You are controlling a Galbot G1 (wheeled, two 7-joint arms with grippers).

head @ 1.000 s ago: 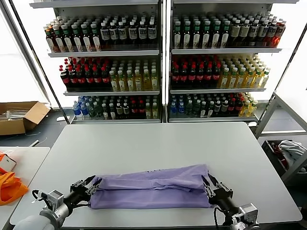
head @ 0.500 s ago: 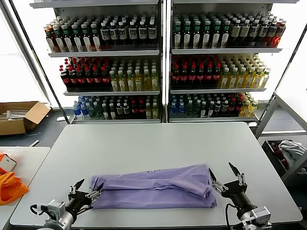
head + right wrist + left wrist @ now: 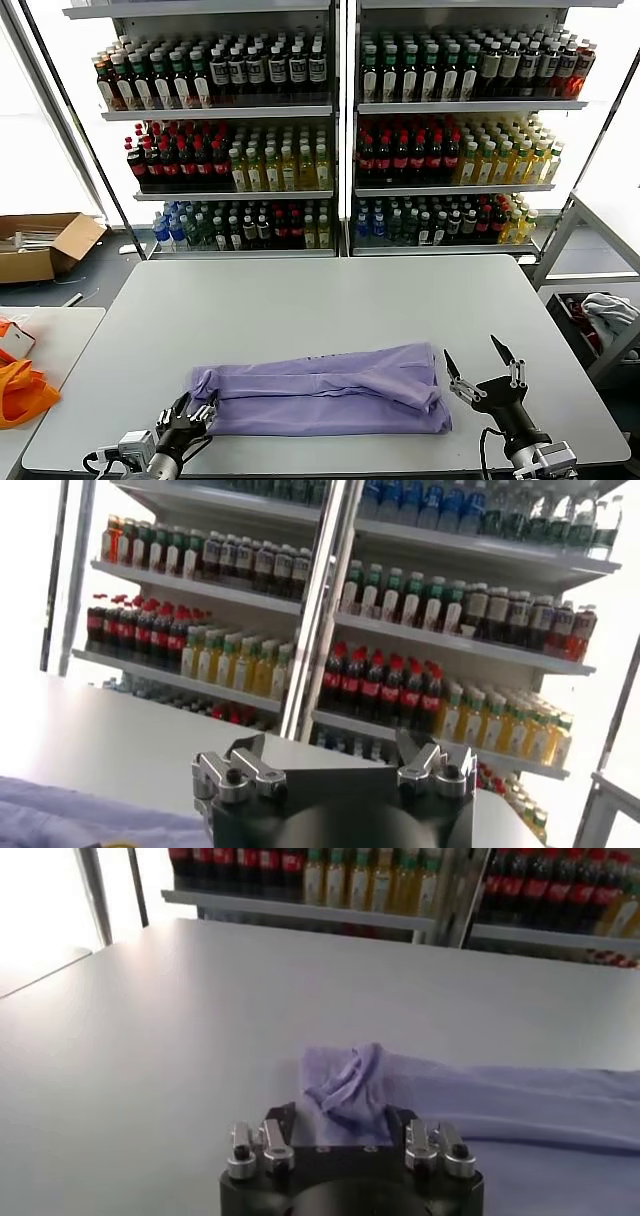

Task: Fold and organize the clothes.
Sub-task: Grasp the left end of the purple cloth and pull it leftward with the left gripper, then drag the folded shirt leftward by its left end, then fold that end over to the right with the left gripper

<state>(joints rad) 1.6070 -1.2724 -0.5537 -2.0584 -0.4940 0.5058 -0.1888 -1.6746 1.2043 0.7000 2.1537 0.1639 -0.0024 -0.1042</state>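
1. The lavender-purple soft knit T-shirt [image 3: 320, 390], folded into a long band, lies low and centre on the grey table [image 3: 310, 300].
2. Right gripper [image 3: 481, 368] — lower right, spread open, empty.
3. Left gripper [image 3: 187, 418] — lower left, partly open, holding nothing; its bunched end could snag and unfold.

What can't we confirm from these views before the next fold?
- Printed graphic on the lavender-purple knit T-shirt: only a bit visible in the head view, the rest hidden inside the folds.
- Left gripper: jaw tips visible in the left wrist view; in the head view, whether it touches the shirt's bunched end cannot be told.
- Right gripper: open and clear in the head view; its jaw tips are in the right wrist view.
- Shirt's far end: cut off by the left wrist view's edge.
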